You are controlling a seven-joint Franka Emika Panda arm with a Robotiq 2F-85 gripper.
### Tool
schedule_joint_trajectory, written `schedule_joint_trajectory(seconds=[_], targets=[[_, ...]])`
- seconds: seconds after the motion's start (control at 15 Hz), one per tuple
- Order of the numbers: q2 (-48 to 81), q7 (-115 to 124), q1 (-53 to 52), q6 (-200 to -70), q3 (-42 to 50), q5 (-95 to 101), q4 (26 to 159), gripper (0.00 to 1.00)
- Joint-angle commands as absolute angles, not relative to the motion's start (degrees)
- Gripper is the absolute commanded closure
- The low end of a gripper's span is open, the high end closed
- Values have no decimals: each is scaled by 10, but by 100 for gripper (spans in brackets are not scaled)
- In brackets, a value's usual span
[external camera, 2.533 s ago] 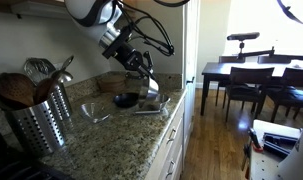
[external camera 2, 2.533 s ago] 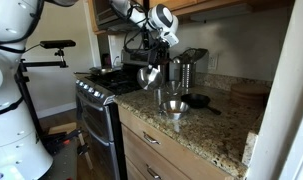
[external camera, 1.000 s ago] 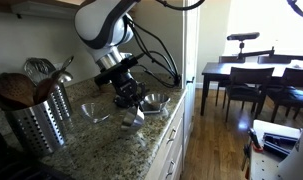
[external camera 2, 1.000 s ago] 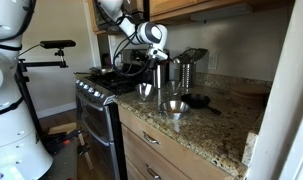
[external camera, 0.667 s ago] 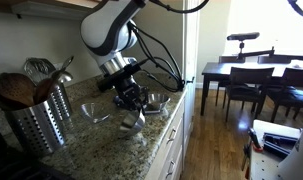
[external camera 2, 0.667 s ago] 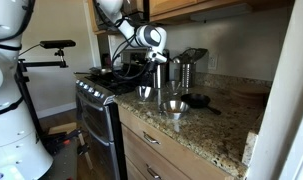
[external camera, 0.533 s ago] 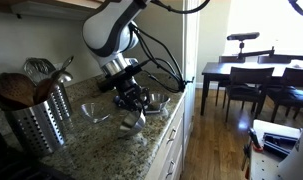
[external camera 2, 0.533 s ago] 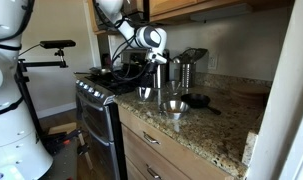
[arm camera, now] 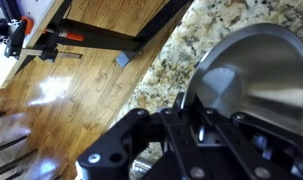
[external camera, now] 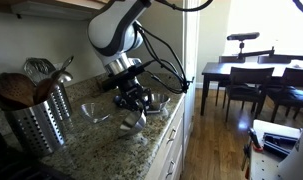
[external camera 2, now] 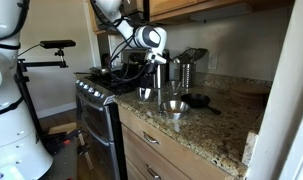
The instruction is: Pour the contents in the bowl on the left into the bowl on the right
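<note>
Near the stove (external camera 2: pixel 96 88) end of the worktop (external camera 2: pixel 206 125), the crumbly bits cannot be made out. What the wrist view shows of the inside of the held bowl (arm camera: pixel 256 80) looks bare. That bowl is tilted and low, at or just above the stone, with the tool (external camera 2: pixel 146 82) pinched tight on its rim. A second bowl (external camera 2: pixel 173 106) stands near it, apart. Judging by this, the pour is either finished or not begun — the views do not settle which. Both bowls are round, thin, shiny steel; the worktop is speckled, polished granite.

Home kitchen, speckled granite countertop (external camera: pixel 103 146), black stove (external camera 2: pixel 95 84), utensil holder (external camera: pixel 43 122) (wooden spoons (external camera: pixel 15 89) inside), dining table (external camera: pixel 243 71) beyond
</note>
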State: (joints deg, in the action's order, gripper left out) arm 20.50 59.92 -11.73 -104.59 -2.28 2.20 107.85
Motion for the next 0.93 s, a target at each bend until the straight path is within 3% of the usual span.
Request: schedule_joint_trajectory(seconds=[0.0, 0.07, 0.13, 0.6, 0.87], targets=[[183, 613, -114, -1081, -22, 11, 1128, 62], [183, 613, -114, -1085, -22, 11, 1133, 59], [185, 612, -114, -1086, -23, 11, 1136, 48], [184, 611, -115, -1089, -23, 13, 1146, 3], [179, 613, -115, -1084, -22, 16, 1145, 0]])
